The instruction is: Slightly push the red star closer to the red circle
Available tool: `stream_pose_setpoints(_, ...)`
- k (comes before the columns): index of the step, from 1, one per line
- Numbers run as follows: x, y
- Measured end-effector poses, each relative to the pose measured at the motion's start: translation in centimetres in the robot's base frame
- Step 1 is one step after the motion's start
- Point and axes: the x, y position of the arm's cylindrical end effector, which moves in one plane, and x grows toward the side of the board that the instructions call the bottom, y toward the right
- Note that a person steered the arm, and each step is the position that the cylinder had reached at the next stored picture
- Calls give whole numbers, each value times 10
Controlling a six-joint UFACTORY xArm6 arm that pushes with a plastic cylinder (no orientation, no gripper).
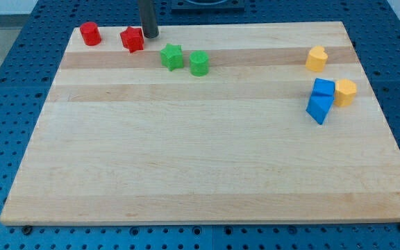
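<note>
1. My tip (149, 35) is the bare lower end of a dark rod; there are no jaws to spread or pinch, so it can only shove. It sits near the board's top edge, just beside the right side of the red star (132, 39), touching it or nearly so; I cannot tell which.
2. The red star lies near the view's top left, with the red circle (90, 33) a short way to its left and a gap of bare wood between them.
3. Judging by its look, the star is a small, light, rigid block that should slide easily on the smooth wooden board (186, 160). Its points may make it spin if pressed off-centre, so contact belongs on the middle of its right side, with a short gentle push leftward.
4. Further right sit a green star (171, 56) and a green block (198, 62), near each other.
5. Far right: a yellow heart (316, 59), a blue cube (323, 87), a blue wedge-like block (319, 108) and a yellow block (345, 92), well apart from the work.
</note>
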Motion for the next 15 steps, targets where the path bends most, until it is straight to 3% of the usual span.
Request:
stream_pose_setpoints(2, 40, -42)
stream_pose_setpoints(4, 65, -15)
stream_pose_setpoints(6, 68, -51)
stream_pose_setpoints(10, 80, -56)
stream_pose_setpoints(12, 60, -93)
stream_pose_setpoints(13, 62, -93)
stream_pose_setpoints(15, 52, -26)
